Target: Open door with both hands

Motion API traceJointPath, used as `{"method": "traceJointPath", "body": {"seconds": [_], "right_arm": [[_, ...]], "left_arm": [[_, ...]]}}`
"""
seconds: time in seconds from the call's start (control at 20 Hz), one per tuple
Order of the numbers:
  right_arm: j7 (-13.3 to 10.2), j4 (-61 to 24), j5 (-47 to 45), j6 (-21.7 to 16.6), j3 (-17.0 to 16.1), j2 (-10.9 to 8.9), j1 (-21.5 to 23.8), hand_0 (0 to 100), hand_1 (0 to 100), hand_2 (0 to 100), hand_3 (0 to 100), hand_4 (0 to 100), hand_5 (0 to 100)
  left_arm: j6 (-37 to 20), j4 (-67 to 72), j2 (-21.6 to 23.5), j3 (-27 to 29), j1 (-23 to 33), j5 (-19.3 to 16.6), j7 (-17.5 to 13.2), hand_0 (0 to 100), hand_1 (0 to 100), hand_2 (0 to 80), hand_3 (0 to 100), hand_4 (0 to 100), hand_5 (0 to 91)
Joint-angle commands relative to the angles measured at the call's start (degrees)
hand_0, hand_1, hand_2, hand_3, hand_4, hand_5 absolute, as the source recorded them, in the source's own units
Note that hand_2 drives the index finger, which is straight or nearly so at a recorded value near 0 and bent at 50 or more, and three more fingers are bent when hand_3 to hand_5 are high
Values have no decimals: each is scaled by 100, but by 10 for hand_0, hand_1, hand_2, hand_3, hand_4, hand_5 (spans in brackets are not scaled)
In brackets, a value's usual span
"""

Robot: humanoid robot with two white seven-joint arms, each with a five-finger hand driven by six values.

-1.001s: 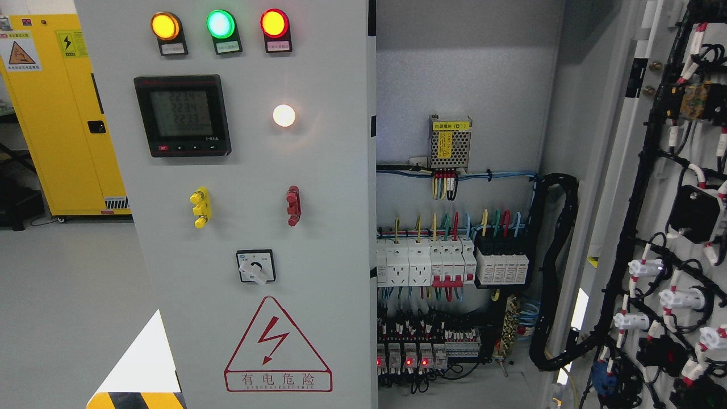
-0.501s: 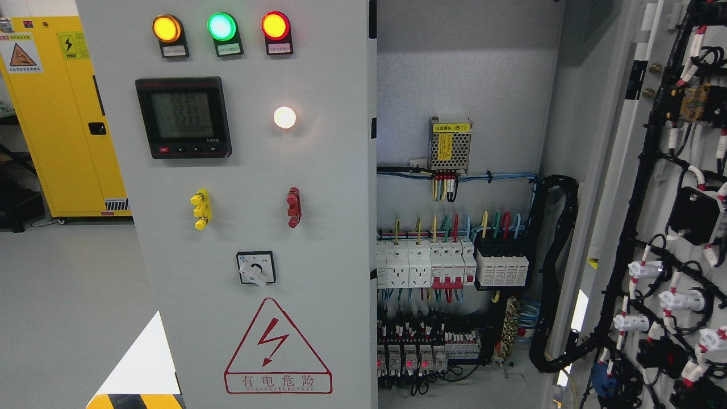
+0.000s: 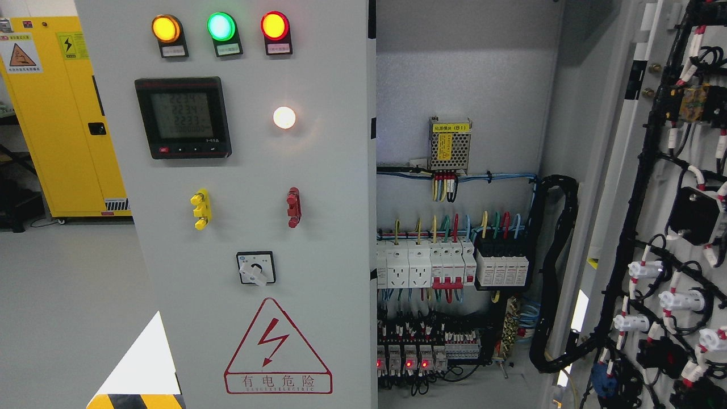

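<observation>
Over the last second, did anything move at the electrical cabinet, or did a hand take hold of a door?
No object moved. Only the whole view slid slightly downward early on, then held still. No hand is in view. The right door stays swung open, the left door stays shut, and its indicator lights remain lit.

The right door (image 3: 670,204) of the grey cabinet (image 3: 466,74) stands swung wide open, its wired inner face showing. Breakers (image 3: 420,262) sit inside. The left door (image 3: 250,227) is shut, its three lamps (image 3: 221,26) lit.
</observation>
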Motion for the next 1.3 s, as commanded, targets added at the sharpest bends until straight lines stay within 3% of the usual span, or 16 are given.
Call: {"method": "traceJointPath", "body": {"seconds": [0.0, 0.1, 0.25, 0.4, 0.5, 0.9, 1.0, 1.15, 1.25], "right_arm": [[-5, -154, 17, -48, 35, -96, 301, 216, 12, 0, 0, 0, 0], [-5, -1142, 18, -127, 44, -104, 546, 216, 12, 0, 0, 0, 0], [-5, -3400, 9, -136, 44, -104, 1205, 215, 12, 0, 0, 0, 0], [-14, -5458, 9, -110, 61, 36, 1741, 215, 12, 0, 0, 0, 0], [-14, -6364, 0, -75, 236, 150, 1822, 215, 13, 0, 0, 0, 0], [-5, -10679, 0, -136, 1290, 80, 2323, 215, 13, 0, 0, 0, 0], [-14, -11323, 0, -189, 1441, 89, 2253, 215, 13, 0, 0, 0, 0], [-31, -11370, 9, -1056, 1494, 63, 1780, 215, 13, 0, 0, 0, 0], [-31, -11370, 9, -1410, 1485, 63, 1420, 215, 14, 0, 0, 0, 0]], "left_arm": [[270, 1834, 78, 383, -3, -108, 332, 0, 0, 0, 0, 0, 0], [342, 1825, 69, 181, -3, -99, 305, 0, 0, 0, 0, 0, 0], [342, 1799, 60, 145, -3, -90, 305, 0, 0, 0, 0, 0, 0], [307, 1790, 51, 145, -12, -90, 305, 0, 0, 0, 0, 0, 0], [289, 1772, 60, 154, -12, -82, 305, 0, 0, 0, 0, 0, 0], [-27, 1746, 51, 154, -38, -81, 297, 0, 0, 0, 0, 0, 0], [-45, 1737, 60, 154, -38, -81, 297, 0, 0, 0, 0, 0, 0], [-54, 1623, 60, 163, -47, -46, 288, 0, 0, 0, 0, 0, 0], [-72, 1614, 34, 171, -56, -37, 279, 0, 0, 0, 0, 0, 0]]}}
